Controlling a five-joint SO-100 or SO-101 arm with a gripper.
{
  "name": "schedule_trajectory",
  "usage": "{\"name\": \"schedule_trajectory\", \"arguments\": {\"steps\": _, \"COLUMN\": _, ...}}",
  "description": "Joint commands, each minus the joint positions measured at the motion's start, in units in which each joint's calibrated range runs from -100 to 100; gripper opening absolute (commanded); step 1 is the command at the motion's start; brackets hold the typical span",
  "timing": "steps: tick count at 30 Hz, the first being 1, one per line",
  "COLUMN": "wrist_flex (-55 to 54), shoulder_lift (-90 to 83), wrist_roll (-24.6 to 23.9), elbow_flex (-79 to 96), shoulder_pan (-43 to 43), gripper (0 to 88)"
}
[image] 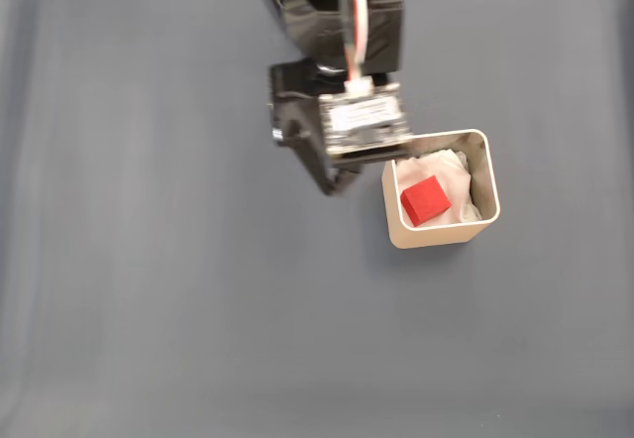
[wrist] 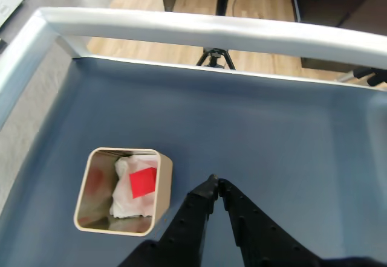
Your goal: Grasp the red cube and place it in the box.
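Box (wrist: 162, 185): in the wrist view it stands on the desk left of the claw, just beside the left finger but apart from it; beige, thin-walled, rounded corners.
Padding (wrist: 127, 194): white crumpled soft stuff inside the box.
Red cube (wrist: 143, 182): lies on the padding within the box, left of the claw tips, free of the fingers.
Claw (wrist: 214, 181): black fingers drawn together, tips touching, nothing between them; it hangs over bare desk.
Desk (wrist: 290, 140): blue-grey surface with a pale raised rim beyond the claw.
Fixed view, arm (image: 342, 111): black body left of the box (image: 487, 175), overlapping its upper left corner.
Fixed view, red cube (image: 426, 200): inside the box, tilted, right of the arm.
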Motion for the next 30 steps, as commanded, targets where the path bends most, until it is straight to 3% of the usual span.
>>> {"name": "schedule_trajectory", "arguments": {"steps": 1, "wrist_flex": -1.47, "shoulder_lift": -3.53, "wrist_roll": 0.49, "elbow_flex": 2.48, "shoulder_pan": 3.83, "gripper": 0.2}}
{"name": "schedule_trajectory", "arguments": {"steps": 14, "wrist_flex": -7.71, "shoulder_lift": -16.69, "wrist_roll": 0.78, "elbow_flex": 24.45, "shoulder_pan": 10.15, "gripper": 0.2}}
{"name": "schedule_trajectory", "arguments": {"steps": 30, "wrist_flex": -7.63, "shoulder_lift": -38.76, "wrist_roll": 0.24, "elbow_flex": 49.7, "shoulder_pan": 7.31, "gripper": 0.2}}
